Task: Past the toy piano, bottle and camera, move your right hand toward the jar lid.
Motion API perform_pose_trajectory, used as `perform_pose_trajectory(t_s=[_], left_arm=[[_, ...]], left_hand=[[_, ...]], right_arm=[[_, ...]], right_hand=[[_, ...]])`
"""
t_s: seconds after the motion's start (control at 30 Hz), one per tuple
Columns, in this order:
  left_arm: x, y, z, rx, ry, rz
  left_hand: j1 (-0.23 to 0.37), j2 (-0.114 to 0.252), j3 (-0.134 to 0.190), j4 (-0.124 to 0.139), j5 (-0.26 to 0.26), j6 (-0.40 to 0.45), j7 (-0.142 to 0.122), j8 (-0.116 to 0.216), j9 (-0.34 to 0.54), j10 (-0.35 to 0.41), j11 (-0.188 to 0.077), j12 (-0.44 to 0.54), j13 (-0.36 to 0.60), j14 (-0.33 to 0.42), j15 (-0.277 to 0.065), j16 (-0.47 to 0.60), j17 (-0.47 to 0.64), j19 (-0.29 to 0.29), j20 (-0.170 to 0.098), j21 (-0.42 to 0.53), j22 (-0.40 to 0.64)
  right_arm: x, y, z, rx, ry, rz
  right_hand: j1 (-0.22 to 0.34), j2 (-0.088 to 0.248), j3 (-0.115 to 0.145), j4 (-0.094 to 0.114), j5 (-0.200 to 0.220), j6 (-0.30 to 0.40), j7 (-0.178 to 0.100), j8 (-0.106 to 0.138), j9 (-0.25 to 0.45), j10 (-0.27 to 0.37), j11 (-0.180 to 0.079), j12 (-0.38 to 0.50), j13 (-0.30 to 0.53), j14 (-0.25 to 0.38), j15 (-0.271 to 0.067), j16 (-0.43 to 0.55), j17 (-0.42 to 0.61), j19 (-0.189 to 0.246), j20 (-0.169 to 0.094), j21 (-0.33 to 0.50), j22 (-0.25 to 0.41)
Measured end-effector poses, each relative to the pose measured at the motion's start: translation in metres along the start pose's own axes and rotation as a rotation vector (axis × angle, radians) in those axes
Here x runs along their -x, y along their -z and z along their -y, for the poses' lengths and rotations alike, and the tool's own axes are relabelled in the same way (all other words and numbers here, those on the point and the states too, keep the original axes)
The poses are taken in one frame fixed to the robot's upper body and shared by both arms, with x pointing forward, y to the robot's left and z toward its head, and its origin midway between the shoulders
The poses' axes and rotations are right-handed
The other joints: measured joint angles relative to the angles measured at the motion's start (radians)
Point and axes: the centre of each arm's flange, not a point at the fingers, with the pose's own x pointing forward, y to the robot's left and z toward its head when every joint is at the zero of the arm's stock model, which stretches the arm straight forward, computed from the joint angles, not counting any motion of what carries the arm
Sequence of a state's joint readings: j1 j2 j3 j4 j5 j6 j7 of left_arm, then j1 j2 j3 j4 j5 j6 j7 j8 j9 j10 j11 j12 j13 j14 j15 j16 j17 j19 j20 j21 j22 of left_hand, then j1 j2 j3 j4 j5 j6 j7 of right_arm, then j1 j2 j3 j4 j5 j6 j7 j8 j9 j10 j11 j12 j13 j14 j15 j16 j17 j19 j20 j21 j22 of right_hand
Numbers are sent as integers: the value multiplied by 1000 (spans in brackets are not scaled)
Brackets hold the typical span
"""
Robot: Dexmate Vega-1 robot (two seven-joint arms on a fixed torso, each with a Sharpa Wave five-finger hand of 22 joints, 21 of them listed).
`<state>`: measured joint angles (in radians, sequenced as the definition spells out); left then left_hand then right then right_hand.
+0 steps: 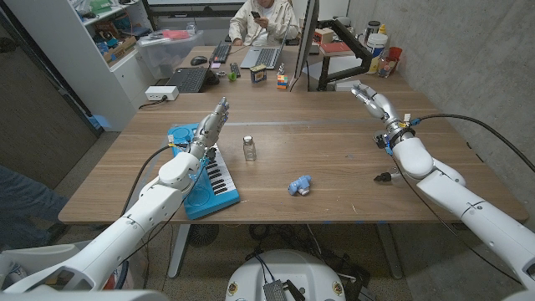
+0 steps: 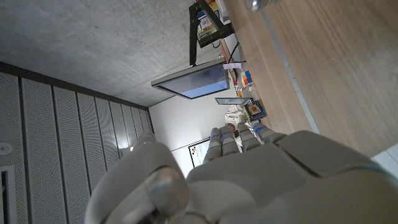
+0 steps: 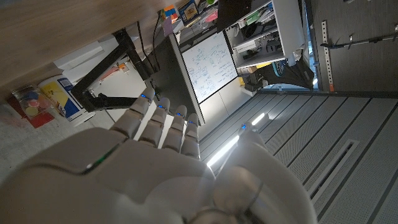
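The blue toy piano lies at the table's left front. A small clear bottle stands right of it, and a blue toy camera lies further right, near the front. A small dark jar lid sits close beside my right forearm. My right hand is raised over the table's far right, well beyond the lid, fingers stretched out and holding nothing; its palm side also shows in the right wrist view. My left hand reaches out above the piano's far end with straight fingers and is empty.
A person sits behind the table with laptops and a keyboard. A colour cube stands at the far edge. Jars and boxes crowd the far right corner by a monitor arm. Shelves stand to the left.
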<state>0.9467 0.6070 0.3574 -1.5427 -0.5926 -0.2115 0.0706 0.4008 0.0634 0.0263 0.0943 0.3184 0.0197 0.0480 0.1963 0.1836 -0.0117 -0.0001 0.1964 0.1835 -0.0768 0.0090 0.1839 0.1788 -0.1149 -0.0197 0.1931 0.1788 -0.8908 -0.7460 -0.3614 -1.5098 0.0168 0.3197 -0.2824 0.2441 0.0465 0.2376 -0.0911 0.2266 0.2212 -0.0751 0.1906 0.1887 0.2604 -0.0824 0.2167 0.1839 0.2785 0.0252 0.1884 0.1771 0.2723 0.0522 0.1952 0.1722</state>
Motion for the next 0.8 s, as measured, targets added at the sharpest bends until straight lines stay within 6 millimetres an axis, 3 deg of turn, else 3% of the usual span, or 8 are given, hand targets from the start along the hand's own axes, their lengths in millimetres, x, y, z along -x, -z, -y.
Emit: perform_pose_trajectory(t_s=[0.8], left_arm=[[3,8,-2,9,-15,-9]], left_hand=[[0,0,-1,-1,0,0,0,0,0,0,0,0,0,0,0,0,0,-4,4,0,0]], right_arm=[[-8,-3,2,161,-27,-43]], right_hand=[[0,0,0,0,0,-5,-5,0,0,-11,-10,-8,0,-38,9,-12,0,-34,26,-8,0]])
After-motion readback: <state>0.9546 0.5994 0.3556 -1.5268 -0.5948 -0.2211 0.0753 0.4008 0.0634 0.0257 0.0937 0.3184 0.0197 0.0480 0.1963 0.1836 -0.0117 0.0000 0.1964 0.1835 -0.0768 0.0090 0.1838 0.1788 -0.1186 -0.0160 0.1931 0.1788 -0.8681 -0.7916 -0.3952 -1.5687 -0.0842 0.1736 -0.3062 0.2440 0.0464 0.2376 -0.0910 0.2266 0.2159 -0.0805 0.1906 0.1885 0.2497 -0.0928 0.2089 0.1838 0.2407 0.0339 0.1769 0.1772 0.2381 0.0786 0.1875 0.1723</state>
